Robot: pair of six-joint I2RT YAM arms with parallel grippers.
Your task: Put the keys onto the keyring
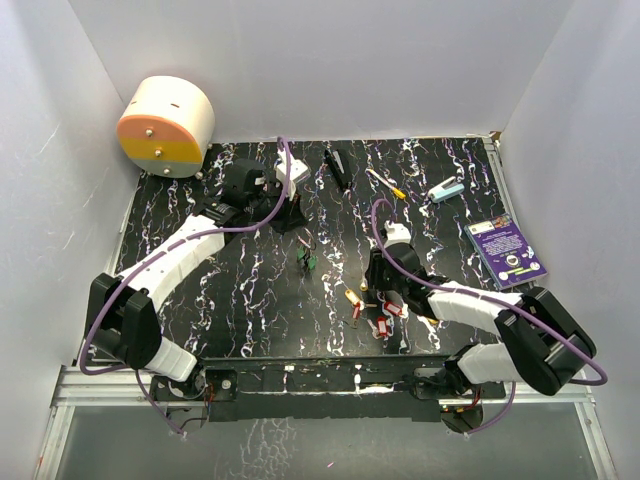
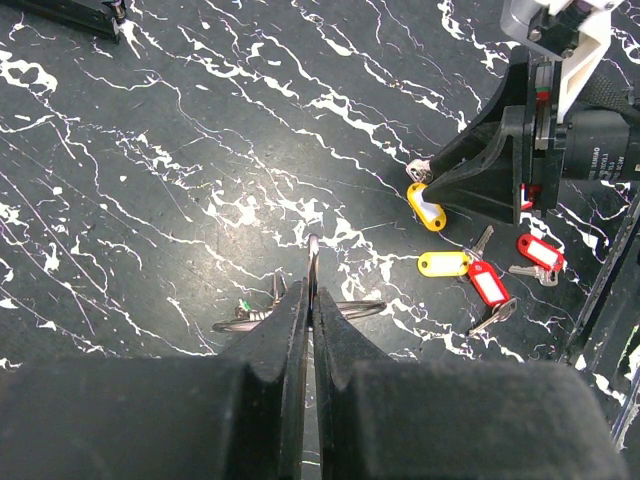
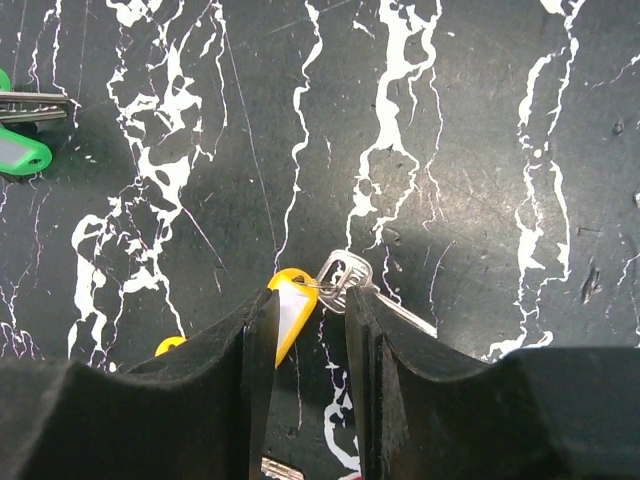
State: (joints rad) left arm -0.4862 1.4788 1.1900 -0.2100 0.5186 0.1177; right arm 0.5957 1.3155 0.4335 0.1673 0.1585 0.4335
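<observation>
1. Left gripper: clenched on the keyring over the centre of the table, green-headed keys hanging from it.
2. Right gripper: jaws parted astride 1 yellow key lying on the table; no clamp evident.
3. Remaining keys, red and yellow, lie at 4 o'clock from the keyring, beside the right gripper.
</observation>
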